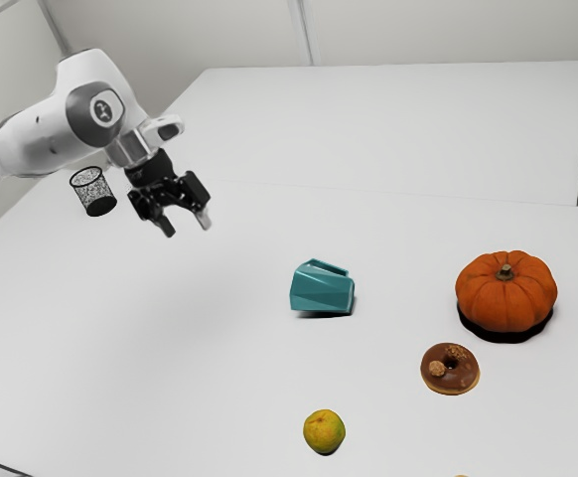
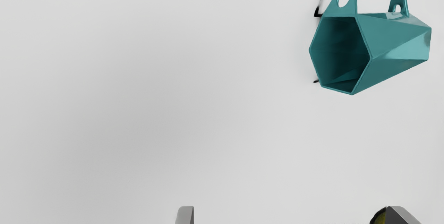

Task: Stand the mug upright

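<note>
Over the table (image 1: 200, 378), my claw (image 1: 186, 225) hangs spread — well apart from the mug (image 1: 322, 288), which lies on its side. Beyond the mug, toward the exterior view's right, sit a donut (image 1: 450, 369) and pumpkin (image 1: 507, 294). One fingertip (image 2: 404, 216) partly hides the fruit (image 1: 324, 431) — at least in my wrist view.

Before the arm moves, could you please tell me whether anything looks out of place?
Yes, the teal mug: it lies on its side on the table, its open mouth facing sideways rather than up.
</note>
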